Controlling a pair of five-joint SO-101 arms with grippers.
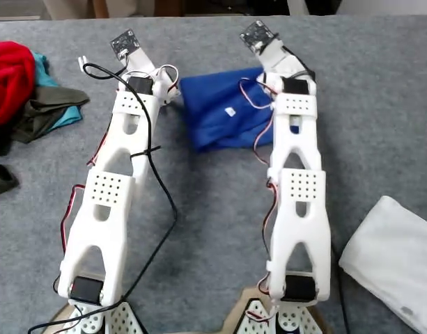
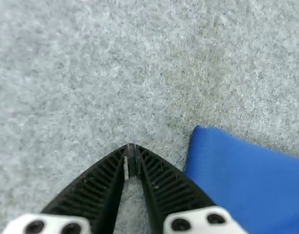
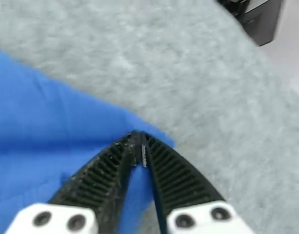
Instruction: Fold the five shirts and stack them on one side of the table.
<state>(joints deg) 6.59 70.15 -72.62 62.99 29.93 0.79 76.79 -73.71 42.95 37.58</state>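
Note:
A folded blue shirt (image 1: 220, 111) lies on the grey table between my two arms. My left gripper (image 2: 131, 146) is shut with nothing in it, its tips over bare table just beside a corner of the blue shirt (image 2: 237, 170). My right gripper (image 3: 138, 135) is shut too, its tips above the far edge of the blue shirt (image 3: 51, 117); I see no cloth pinched between them. A folded white shirt (image 1: 394, 257) rests at the near right. A loose pile with a red shirt (image 1: 10, 76), a teal one (image 1: 63, 115) and a dark olive one (image 1: 49, 104) sits at the far left.
The left arm (image 1: 112, 188) and the right arm (image 1: 297, 181) both stretch from the near edge toward the far side. A black cable (image 1: 161, 202) trails between them. A dark cloth (image 1: 1, 179) lies at the left edge. Beyond the table's far corner stands a dark box (image 3: 259, 17).

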